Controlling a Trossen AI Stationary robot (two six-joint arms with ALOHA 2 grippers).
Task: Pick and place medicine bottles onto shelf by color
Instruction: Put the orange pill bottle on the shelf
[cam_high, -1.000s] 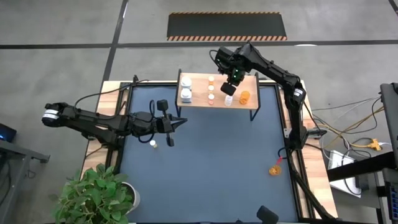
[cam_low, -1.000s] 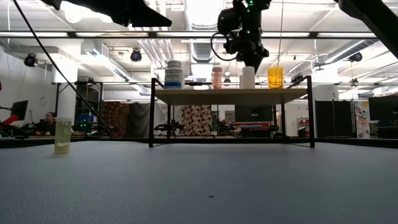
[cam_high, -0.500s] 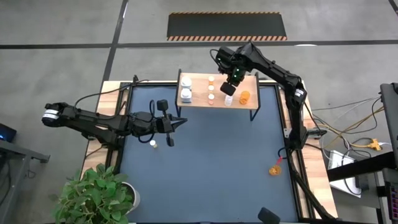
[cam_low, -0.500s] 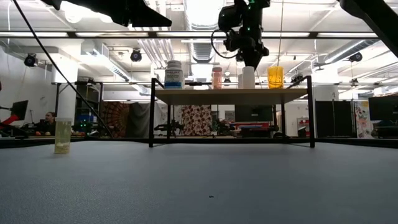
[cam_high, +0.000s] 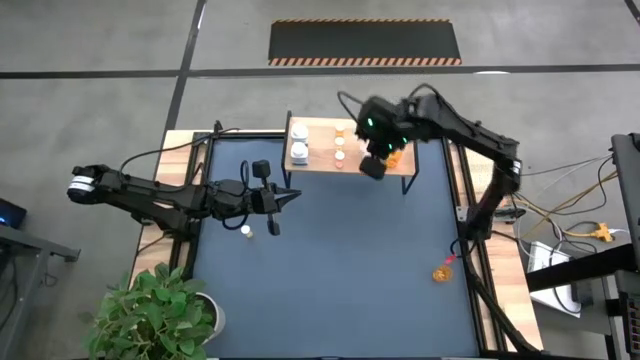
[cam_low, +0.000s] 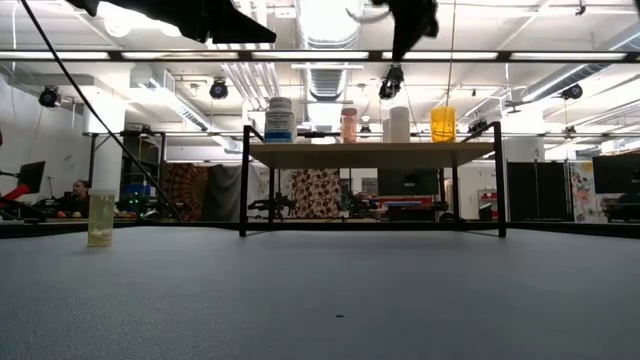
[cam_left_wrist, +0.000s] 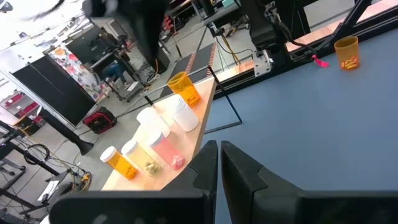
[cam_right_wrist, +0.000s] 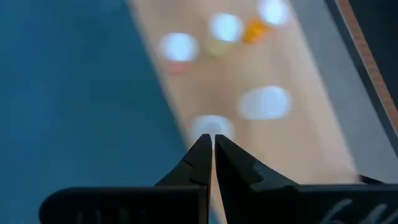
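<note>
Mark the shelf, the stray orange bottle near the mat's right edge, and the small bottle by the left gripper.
shelf (cam_high: 318, 160): high view, bare front edge of board.
stray orange bottle (cam_high: 440, 272): high view, its body.
small bottle (cam_high: 245, 231): high view, its white top.

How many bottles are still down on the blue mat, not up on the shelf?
2: a pale bottle near the left gripper, an orange bottle at the mat's right edge. More may be hidden.

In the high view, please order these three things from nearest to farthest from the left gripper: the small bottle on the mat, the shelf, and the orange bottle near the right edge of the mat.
From the shut left gripper:
1. Small bottle, on the mat just beside the gripper.
2. Shelf, at the far edge of the mat.
3. Orange bottle, near the right edge.
</note>
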